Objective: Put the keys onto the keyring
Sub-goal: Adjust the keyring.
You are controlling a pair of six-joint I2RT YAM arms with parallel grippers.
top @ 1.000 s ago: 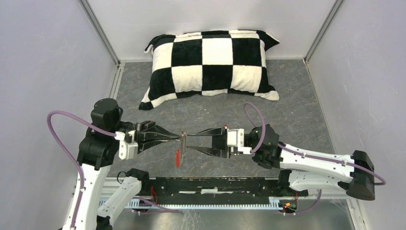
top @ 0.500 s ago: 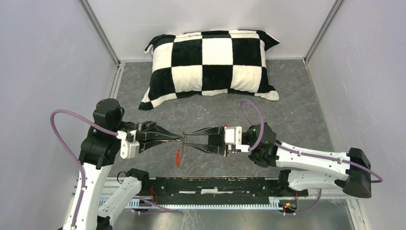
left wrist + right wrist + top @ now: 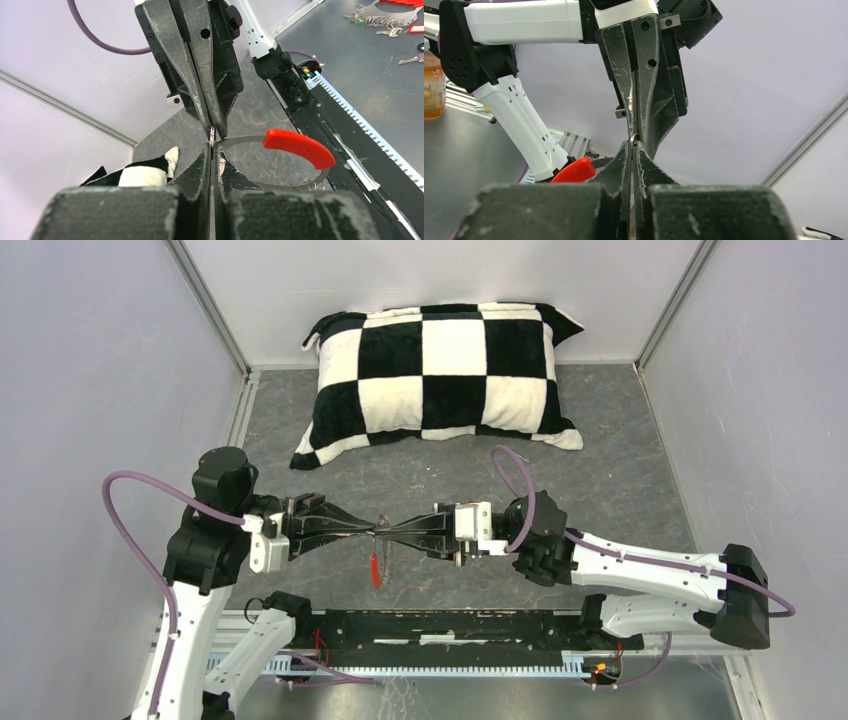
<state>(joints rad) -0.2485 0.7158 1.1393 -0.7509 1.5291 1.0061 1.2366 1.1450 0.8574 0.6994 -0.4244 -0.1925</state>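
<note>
Pincers meet tip to tip above the middle of the grey counter (image 3: 620, 460). The left pincer (image 3: 372, 532) reaches in from the left and the right pincer (image 3: 388, 533) from the right, with both forearms stretched roughly level.

Left pincer is pressed together and pinches the thin silvery wire of the keyring (image 3: 242, 139). In the left wrist view the wire leaves its tips, then curves away to the right and down. The bright red section (image 3: 299, 148) sits on that curve, a short way along from the grip.

Right pincer is pressed together as well, its tips just beside the left tips on the same stretch of wire. A sliver of silver shows between its tips in both wrist views, so it pinches the keyring too.

Seen from above, the keyring hangs below the point where the tips meet, on the side nearer the arm bases, with the red section at its lowest part. That lowest part hangs clear of the counter. Keys can be made out at the top right of the left wrist view.

A black-and-white checked pillow (image 3: 445, 370) lies at the far end of the counter, well apart from both arms and from the keyring
</note>
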